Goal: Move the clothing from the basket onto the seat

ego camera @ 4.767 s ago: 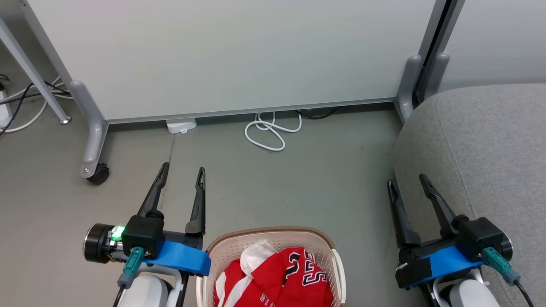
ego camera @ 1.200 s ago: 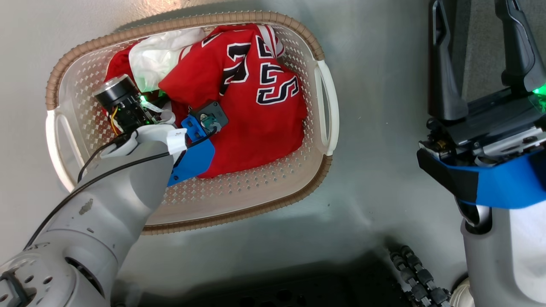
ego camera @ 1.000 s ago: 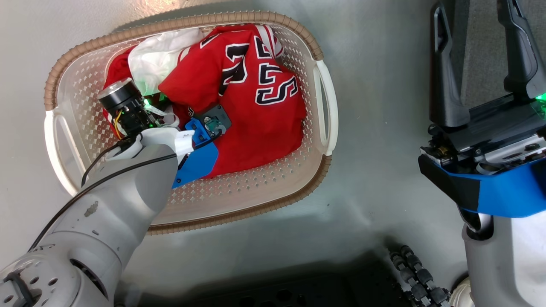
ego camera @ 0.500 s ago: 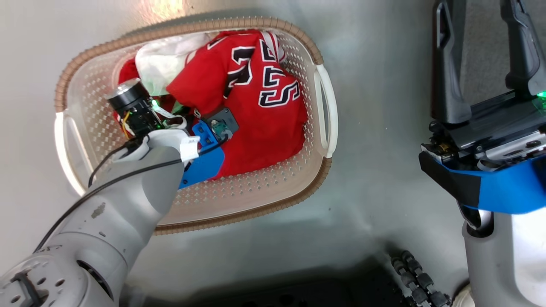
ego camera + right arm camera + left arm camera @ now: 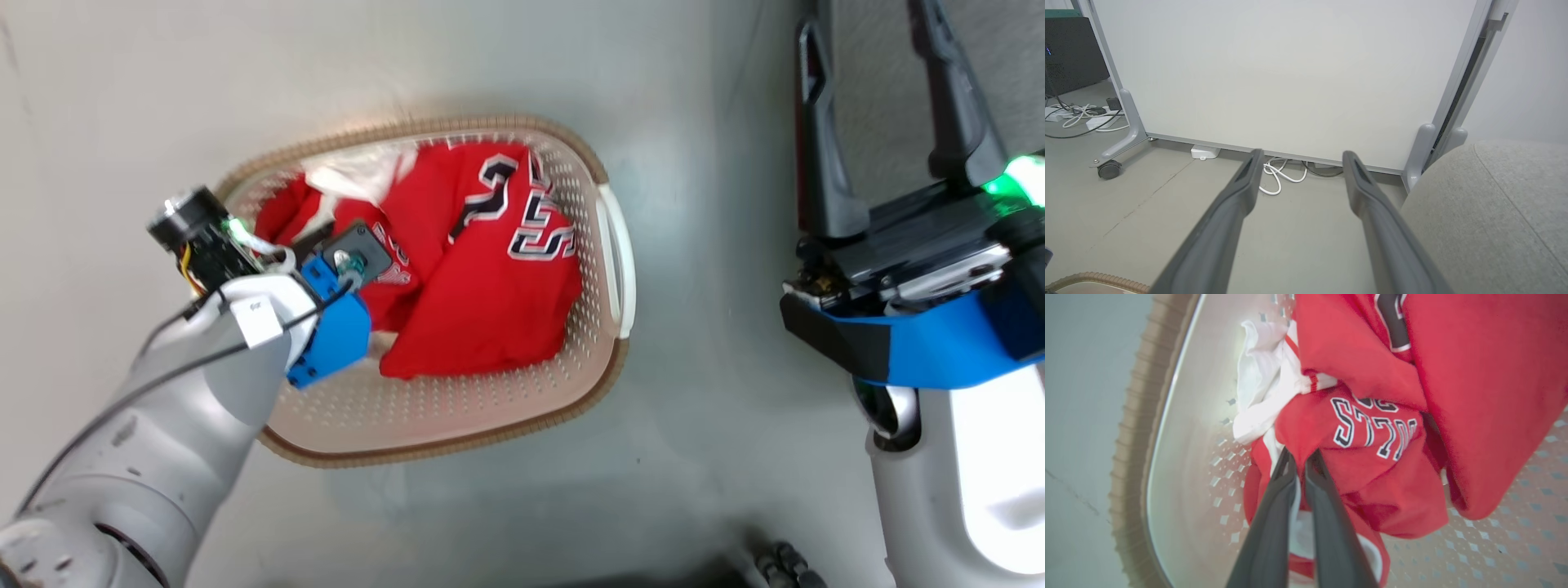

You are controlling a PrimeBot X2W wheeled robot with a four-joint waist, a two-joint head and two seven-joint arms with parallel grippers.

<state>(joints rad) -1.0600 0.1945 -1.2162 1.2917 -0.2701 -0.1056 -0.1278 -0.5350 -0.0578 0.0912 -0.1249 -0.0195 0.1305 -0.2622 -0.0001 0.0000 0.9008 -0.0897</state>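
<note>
Red jerseys, the clothing (image 5: 482,286), lie bunched in the cream basket (image 5: 457,416) on the floor. My left arm (image 5: 204,384) reaches down into the basket's left half. In the left wrist view my left gripper (image 5: 1300,457) is shut on a fold of the clothing (image 5: 1372,428), just under its dark lettering, close to the basket wall (image 5: 1180,437). A white piece of fabric (image 5: 1261,384) lies beyond the pinch. My right gripper (image 5: 865,24) hangs open and empty to the right of the basket, over the edge of the grey seat (image 5: 1016,73). The same open right gripper (image 5: 1302,154) stands left of the seat (image 5: 1494,212).
A white panel on a wheeled frame (image 5: 1290,81) stands ahead of the right gripper, with a coiled white cable (image 5: 1274,175) and a castor (image 5: 1108,169) at its foot. Bare grey floor (image 5: 702,245) separates the basket from the seat.
The head camera has shifted, so the basket sits lower and looks smaller. My left gripper, open over the floor earlier, has shifted to the basket's left side with jersey fabric, and the pile has bunched.
</note>
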